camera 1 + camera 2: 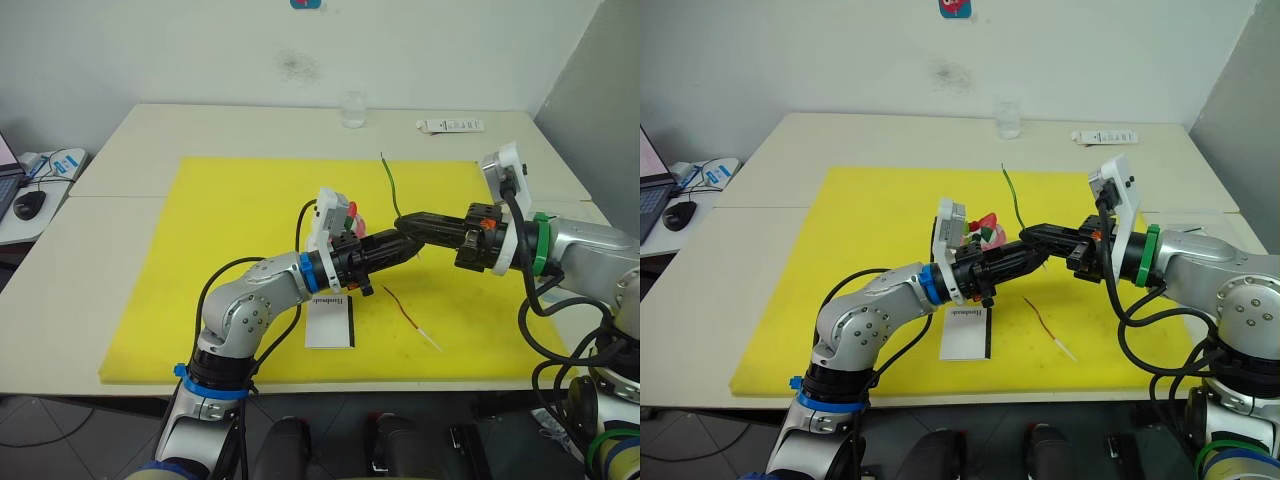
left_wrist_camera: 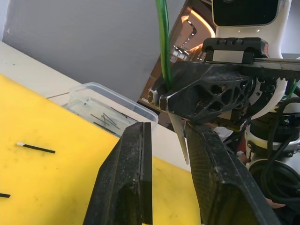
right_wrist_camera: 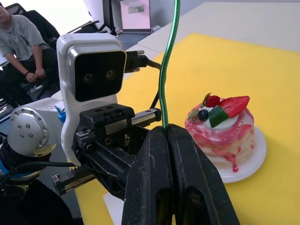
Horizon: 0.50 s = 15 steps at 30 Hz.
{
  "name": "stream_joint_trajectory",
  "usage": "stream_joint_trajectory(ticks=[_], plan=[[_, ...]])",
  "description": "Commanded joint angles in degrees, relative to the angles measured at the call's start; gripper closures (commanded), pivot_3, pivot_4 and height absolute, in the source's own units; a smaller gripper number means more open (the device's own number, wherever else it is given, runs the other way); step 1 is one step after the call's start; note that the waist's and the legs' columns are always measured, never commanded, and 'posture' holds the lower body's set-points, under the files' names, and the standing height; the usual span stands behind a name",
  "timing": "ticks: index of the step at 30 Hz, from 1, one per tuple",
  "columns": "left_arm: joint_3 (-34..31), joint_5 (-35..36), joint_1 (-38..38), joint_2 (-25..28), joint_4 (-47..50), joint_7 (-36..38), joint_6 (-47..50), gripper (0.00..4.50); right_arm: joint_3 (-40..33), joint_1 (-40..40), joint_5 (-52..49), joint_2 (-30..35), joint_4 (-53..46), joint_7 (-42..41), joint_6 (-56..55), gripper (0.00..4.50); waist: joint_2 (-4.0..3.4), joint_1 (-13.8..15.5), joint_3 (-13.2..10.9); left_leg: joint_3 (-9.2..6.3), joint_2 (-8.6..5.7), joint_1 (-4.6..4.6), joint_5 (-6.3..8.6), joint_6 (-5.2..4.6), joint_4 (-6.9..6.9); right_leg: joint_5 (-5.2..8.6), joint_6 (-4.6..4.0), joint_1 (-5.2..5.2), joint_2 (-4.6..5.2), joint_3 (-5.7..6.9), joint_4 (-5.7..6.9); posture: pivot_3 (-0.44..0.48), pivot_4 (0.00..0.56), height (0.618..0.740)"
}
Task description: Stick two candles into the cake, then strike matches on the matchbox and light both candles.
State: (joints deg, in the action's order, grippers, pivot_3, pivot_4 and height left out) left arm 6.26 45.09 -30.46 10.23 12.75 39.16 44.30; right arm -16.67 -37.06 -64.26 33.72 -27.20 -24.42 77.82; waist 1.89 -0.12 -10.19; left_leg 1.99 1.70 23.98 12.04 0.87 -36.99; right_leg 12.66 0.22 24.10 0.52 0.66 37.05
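My right gripper (image 1: 404,223) is shut on the lower part of the green candle (image 1: 390,186), which rises upright above the mat. My left gripper (image 1: 398,247) is open just under it. The candle's pale end (image 2: 180,138) hangs between the left fingers (image 2: 136,154), close to one of them. The pink cake (image 3: 220,126) on its white plate (image 3: 255,157) stands just behind the left wrist. The dark red candle (image 1: 402,312) lies on the mat near the front. The white matchbox (image 1: 330,322) lies flat under the left forearm. A match (image 2: 36,148) lies on the mat.
The yellow mat (image 1: 230,230) covers the table's middle. A clear box (image 2: 110,112) holding several matches sits past the mat's edge. A glass (image 1: 352,108) and a white strip (image 1: 450,125) stand at the far edge. A person (image 3: 21,42) sits beyond the table.
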Motion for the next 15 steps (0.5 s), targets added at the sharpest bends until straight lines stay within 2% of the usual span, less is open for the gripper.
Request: stream_joint_trajectory(ticks=[1, 4, 12, 15], plan=[[-0.9, 0.8, -1.0, -0.5, 1.2, 0.5, -1.0, 3.68, -0.3, -0.4, -1.5, 0.8, -0.3, 0.6, -1.7, 4.5, 0.0, 0.0, 0.0, 0.0, 0.0, 0.0, 0.0, 0.0, 0.0, 0.0, 0.0, 0.0, 0.0, 0.0, 0.0, 0.0, 0.15, 0.74], [-1.7, 1.9, -0.9, -0.9, 1.4, -0.3, 0.4, 4.48, -0.1, -0.3, -1.8, 1.0, -0.3, 0.8, -1.9, 4.5, 0.0, 0.0, 0.0, 0.0, 0.0, 0.0, 0.0, 0.0, 0.0, 0.0, 0.0, 0.01, 0.0, 0.0, 0.0, 0.0, 0.15, 0.74], [-2.5, 3.5, -0.7, -0.5, 1.7, -1.2, 2.2, 4.48, 0.4, 0.6, -3.1, 1.9, -0.7, 0.7, -3.4, 4.5, 0.0, 0.0, 0.0, 0.0, 0.0, 0.02, 0.0, 0.0, 0.01, 0.0, 0.0, 0.01, 0.0, 0.0, -0.04, 0.0, 0.15, 0.74], [-2.6, 3.9, -0.8, 0.2, 1.6, -1.5, 3.6, 4.5, -0.1, 0.7, -4.8, 2.4, -1.0, 0.6, -4.0, 3.83, 0.0, 0.0, 0.0, 0.0, 0.01, 0.02, 0.0, 0.0, 0.01, 0.0, 0.0, 0.01, 0.0, 0.0, -0.03, 0.0, 0.15, 0.74]])
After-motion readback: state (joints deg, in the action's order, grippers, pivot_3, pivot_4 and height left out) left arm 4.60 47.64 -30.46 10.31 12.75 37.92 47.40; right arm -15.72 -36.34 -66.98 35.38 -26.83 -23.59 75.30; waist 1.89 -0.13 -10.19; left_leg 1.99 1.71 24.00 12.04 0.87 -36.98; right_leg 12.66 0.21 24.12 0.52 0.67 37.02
